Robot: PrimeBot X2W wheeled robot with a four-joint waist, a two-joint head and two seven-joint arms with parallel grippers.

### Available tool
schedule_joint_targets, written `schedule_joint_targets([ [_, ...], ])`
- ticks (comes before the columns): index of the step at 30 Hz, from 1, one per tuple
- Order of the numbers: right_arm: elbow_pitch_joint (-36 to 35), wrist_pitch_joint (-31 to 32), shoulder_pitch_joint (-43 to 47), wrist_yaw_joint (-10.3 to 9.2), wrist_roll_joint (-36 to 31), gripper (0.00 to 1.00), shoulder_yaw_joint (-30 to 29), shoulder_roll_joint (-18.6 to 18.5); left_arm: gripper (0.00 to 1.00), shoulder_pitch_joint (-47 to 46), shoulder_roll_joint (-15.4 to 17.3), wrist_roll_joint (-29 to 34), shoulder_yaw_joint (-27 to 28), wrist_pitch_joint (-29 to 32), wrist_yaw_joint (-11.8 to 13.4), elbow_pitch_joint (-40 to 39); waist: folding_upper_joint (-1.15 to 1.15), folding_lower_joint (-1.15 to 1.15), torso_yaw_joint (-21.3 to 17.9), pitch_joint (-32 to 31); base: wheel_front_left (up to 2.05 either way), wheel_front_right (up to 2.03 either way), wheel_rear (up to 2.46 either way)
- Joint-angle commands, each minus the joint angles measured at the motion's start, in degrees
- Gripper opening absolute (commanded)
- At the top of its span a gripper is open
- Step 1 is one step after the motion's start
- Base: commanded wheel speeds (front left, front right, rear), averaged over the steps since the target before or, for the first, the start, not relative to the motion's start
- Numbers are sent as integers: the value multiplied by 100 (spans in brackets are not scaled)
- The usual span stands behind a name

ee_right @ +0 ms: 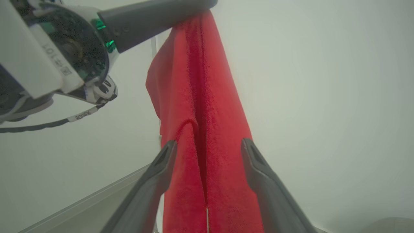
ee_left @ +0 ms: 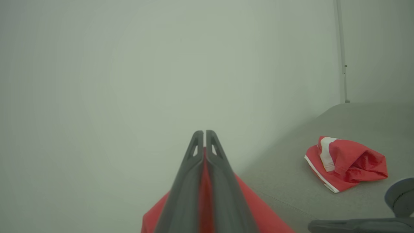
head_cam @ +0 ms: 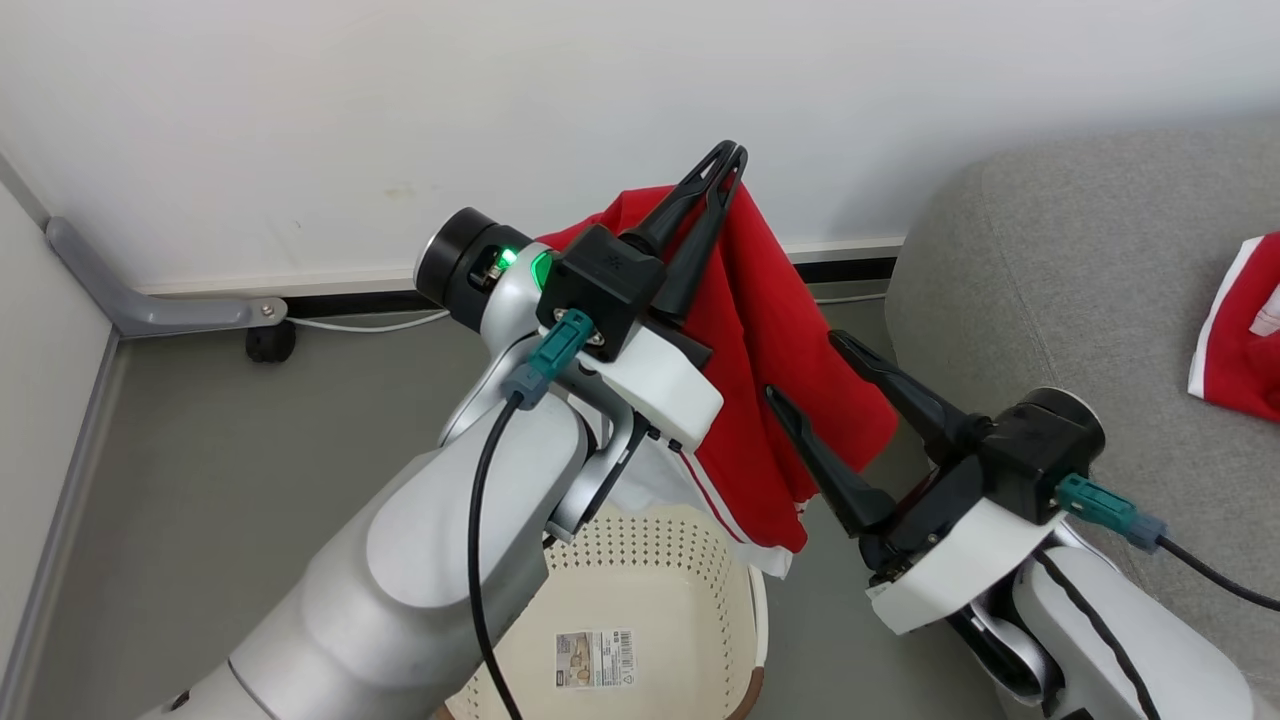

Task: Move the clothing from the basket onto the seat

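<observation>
My left gripper (head_cam: 728,165) is shut on a red garment (head_cam: 775,350) with white trim, holding it high above the cream basket (head_cam: 690,590); the cloth hangs down to the basket's rim. In the left wrist view the shut left gripper (ee_left: 204,132) pinches red fabric (ee_left: 205,191). My right gripper (head_cam: 805,365) stands open, its fingers on either side of the hanging cloth. The right wrist view shows the right gripper (ee_right: 207,145) with the red garment (ee_right: 200,106) between its spread fingers. A second red-and-white garment (head_cam: 1245,330) lies on the grey seat (head_cam: 1060,280).
The basket's bottom shows a paper label (head_cam: 595,658). A white wall and baseboard run behind. A grey metal bracket with a black caster (head_cam: 270,342) stands on the floor at the left. The second garment (ee_left: 346,165) lies on the seat's cushion in the left wrist view.
</observation>
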Motion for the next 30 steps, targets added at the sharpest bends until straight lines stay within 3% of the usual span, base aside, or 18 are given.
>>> schedule_joint_targets([
  [1, -39, -34, -151, 16, -61, 100, 72, 44, 0, -319, 80, -20, 184, -51, -13, -113, 0, 0, 28, -6, 0, 0, 0],
  [14, 1159, -34, -680, 16, -743, 100, 509, 592, 0, -336, -64, -79, -3, -118, 1, -102, 0, 0, 247, 13, 0, 0, 0],
  [22, 1853, -34, -997, 16, -974, 100, 447, 1072, 0, -367, -143, -120, -152, -150, 38, -95, 0, 0, 360, 62, 0, 0, 0],
  [23, 1929, -34, -1027, 16, -983, 81, 424, 1114, 0, -369, -151, -127, -171, -155, 43, -92, 0, 0, 370, 70, 0, 0, 0],
  [24, 1988, -34, -1055, 16, -994, 45, 398, 1147, 0, -372, -158, -134, -187, -161, 48, -88, 0, 0, 378, 77, 0, 0, 0],
  [25, 2036, -34, -1074, 16, -999, 0, 359, 1179, 0, -373, -166, -148, -202, -166, 53, -84, 0, 0, 385, 83, 0, 0, 0],
  [30, 2055, -34, -1106, 16, -966, 0, 287, 1248, 0, -377, -185, -179, -240, -195, 91, -54, 0, 0, 387, 123, 0, 0, 0],
])
